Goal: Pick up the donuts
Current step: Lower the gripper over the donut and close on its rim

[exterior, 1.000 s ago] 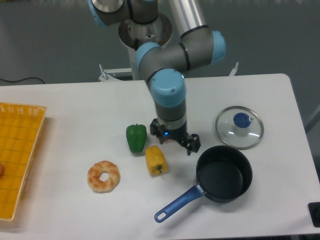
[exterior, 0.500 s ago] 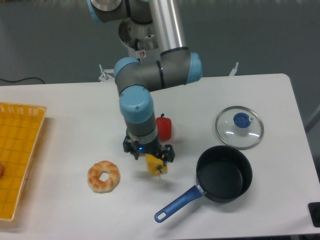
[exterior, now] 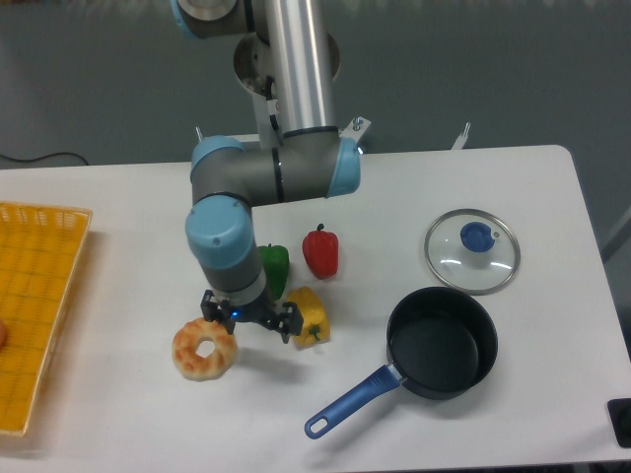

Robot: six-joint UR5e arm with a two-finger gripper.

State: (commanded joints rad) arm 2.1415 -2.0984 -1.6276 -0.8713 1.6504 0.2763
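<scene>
- One donut (exterior: pixel 204 348) lies flat on the white table (exterior: pixel 118 227), near the front edge and left of centre; it is tan with orange-pink patches and an open centre hole.
- One gripper (exterior: pixel 247 317) hangs just to the right of and slightly beyond the donut, at its upper right edge; whether it touches the ring cannot be told.
- The two fingers stand spread apart, one dark tip at the left by the donut and one at the right by the yellow pepper, and nothing is held between them.
- Three toy peppers sit in a close cluster: one green pepper (exterior: pixel 273 267), partly hidden behind the arm's wrist; one red pepper (exterior: pixel 319 252) just to its right and a little further back; one yellow pepper (exterior: pixel 309 315) nearer, just right of the gripper.
- One dark saucepan (exterior: pixel 442 342) with a blue handle stands to the right, the handle pointing near-left.
- One glass lid (exterior: pixel 472 250) with a blue knob lies flat just beyond the saucepan.
- One yellow basket (exterior: pixel 39 286) sits at the far left edge of the table, well apart from the donut.
</scene>
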